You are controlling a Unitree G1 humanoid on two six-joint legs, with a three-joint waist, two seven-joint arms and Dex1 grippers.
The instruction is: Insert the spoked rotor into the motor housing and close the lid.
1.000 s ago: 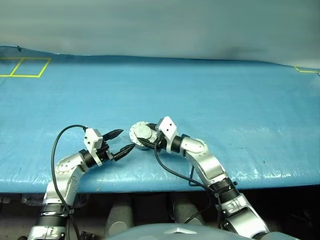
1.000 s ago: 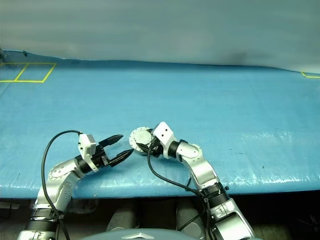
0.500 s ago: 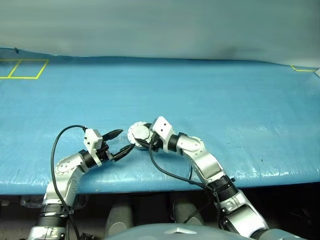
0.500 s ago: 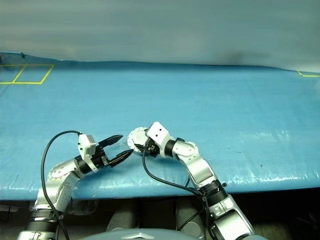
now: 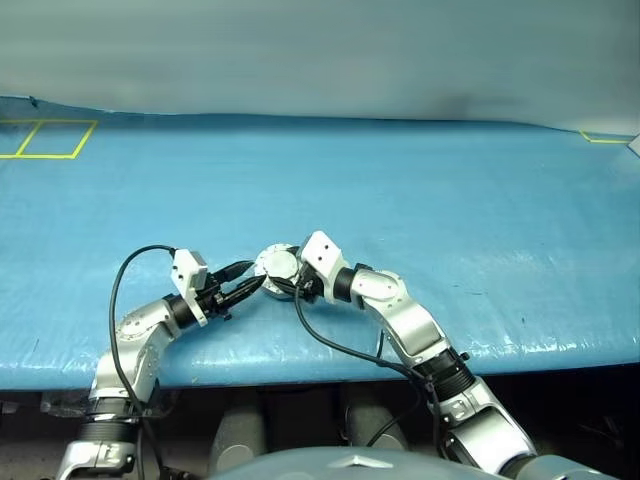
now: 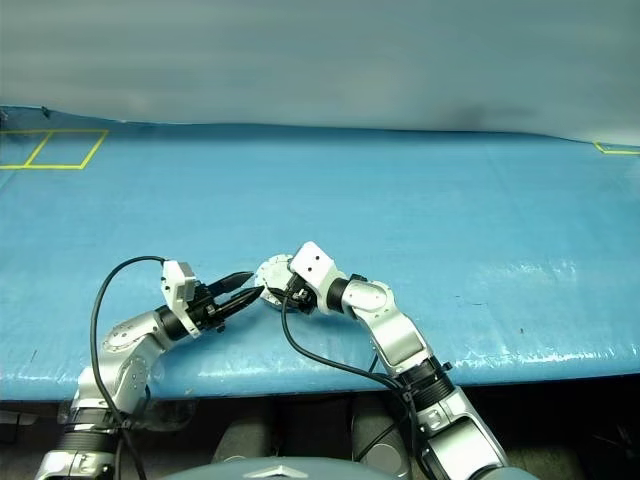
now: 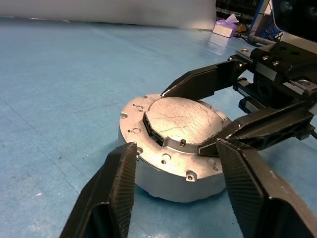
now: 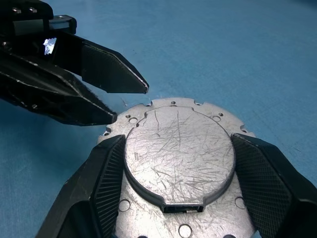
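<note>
I've got the left gripper (image 7: 176,171) close by, fingers apart either side of the closed motor housing (image 7: 173,153), not clearly touching. Right gripper (image 8: 178,163) is clamped on its rim from the far side. Lid (image 8: 179,148) is down, so I can't see inside, rotor unconfirmed. Risk: both pinching at once skids it across the blue table (image 5: 420,190)

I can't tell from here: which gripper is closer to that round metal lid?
Right. The right gripper straddles the lid, fingers against its sides; the left gripper points at its rim from beside it.
</note>
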